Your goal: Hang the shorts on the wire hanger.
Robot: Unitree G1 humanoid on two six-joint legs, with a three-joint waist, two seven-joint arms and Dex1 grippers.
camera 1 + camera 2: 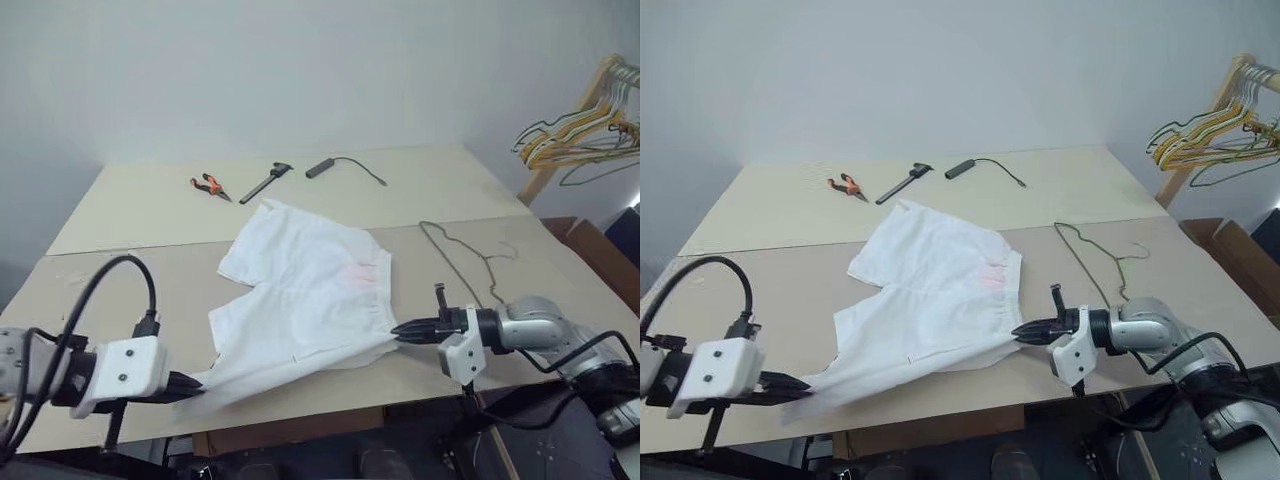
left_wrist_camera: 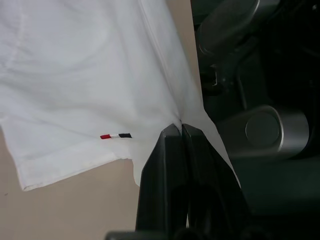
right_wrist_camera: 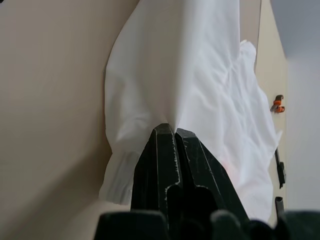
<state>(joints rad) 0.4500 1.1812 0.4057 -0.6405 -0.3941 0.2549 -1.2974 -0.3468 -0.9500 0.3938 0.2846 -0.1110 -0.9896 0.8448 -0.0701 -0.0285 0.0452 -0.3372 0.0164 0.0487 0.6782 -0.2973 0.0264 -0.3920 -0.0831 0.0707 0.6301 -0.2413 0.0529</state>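
The white shorts lie spread on the beige desk, their waistband toward the right and the two legs reaching toward the left. The left claw is pressed together on the hem of one leg near the near-left corner; in the left wrist view its fingers pinch the fabric beside a small red, white and dark tag. The right claw pinches one end of the waistband, further along the near edge toward the right, and the cloth between the two claws is drawn out into a band.

The wire hanger lies flat on the desk's right side, just beyond the right claw and apart from the shorts. Near the far edge lie orange-handled pliers, a black tool and a black cable. Off the desk's far-right corner, a bunch of hangers hangs on a wooden rack.
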